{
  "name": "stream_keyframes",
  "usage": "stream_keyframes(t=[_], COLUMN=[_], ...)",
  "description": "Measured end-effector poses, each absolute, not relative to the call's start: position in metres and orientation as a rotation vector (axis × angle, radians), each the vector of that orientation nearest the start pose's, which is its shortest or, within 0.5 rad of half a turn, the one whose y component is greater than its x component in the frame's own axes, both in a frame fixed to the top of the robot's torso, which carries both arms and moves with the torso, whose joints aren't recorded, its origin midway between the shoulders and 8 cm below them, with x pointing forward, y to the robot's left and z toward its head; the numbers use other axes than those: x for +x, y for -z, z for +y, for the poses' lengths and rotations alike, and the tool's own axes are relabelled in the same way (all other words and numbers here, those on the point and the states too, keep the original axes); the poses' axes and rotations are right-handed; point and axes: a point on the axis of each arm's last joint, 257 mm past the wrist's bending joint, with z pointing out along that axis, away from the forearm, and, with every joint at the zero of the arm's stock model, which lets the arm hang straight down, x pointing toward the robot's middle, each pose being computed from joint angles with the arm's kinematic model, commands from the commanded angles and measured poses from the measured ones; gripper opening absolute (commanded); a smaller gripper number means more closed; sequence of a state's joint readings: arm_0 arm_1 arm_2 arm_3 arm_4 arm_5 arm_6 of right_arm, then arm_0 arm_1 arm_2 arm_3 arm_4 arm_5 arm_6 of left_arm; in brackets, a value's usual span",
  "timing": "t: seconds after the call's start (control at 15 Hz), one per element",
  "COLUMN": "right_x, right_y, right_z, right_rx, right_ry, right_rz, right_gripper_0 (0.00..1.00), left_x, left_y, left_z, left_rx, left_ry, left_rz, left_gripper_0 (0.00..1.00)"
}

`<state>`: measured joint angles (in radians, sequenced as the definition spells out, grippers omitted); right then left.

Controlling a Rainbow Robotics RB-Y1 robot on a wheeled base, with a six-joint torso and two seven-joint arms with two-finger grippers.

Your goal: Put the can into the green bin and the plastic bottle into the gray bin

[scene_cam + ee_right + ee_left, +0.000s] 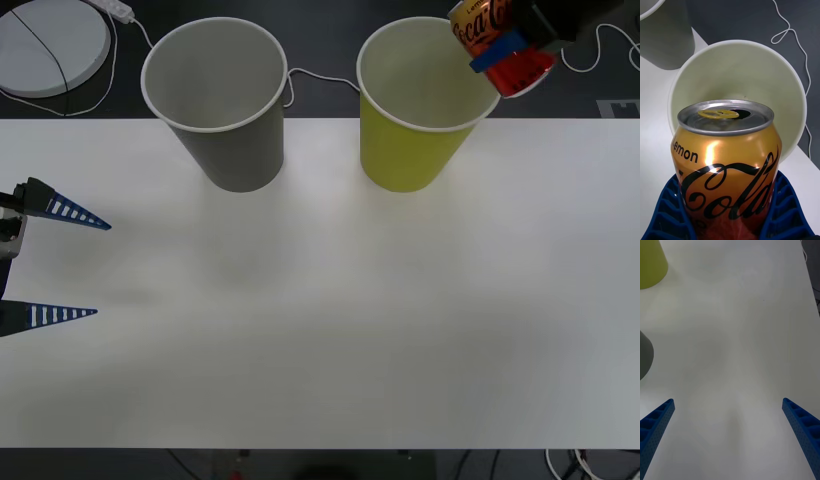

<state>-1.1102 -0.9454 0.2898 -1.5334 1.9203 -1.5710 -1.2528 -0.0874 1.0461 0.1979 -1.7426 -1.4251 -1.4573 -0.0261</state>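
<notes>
Risk: right gripper [512,58], upper right, clamps the Coca-Cola lemon can [482,22] over the green bin [420,110] rim; off-centre release could bounce it out. Left gripper [60,265] waits wide.

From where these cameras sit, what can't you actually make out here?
- The can: its lower part is hidden between the right gripper's blue fingers in the right wrist view; the front view's top edge cuts it off.
- The green bin: the can covers part of its inside in the right wrist view.
- The gray bin: cut off at the left wrist view's edge.
- The left gripper: its body runs off the front view's left edge.
</notes>
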Motion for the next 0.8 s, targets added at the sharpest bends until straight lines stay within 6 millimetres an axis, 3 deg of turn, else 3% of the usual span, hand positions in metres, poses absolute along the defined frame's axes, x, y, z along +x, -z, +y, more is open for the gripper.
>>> stream_keyframes(t=[0.47,0.73,0.8], right_x=[0.592,0.603,0.603], right_y=[-0.022,-0.02,-0.021], right_z=[-0.168,-0.156,-0.156], right_rx=[-1.065,-1.068,-1.072], right_ry=[0.027,0.063,0.065], right_rz=[2.178,2.171,2.167], right_gripper_0=[0.0,0.0,0.08], left_x=[0.378,0.378,0.378], left_y=[0.162,0.162,0.162], left_z=[0.307,0.307,0.307], left_rx=[1.829,1.829,1.829], left_ry=[0.21,0.21,0.21], left_rz=[1.516,1.516,1.516], left_gripper_0=[1.0,1.0,1.0])
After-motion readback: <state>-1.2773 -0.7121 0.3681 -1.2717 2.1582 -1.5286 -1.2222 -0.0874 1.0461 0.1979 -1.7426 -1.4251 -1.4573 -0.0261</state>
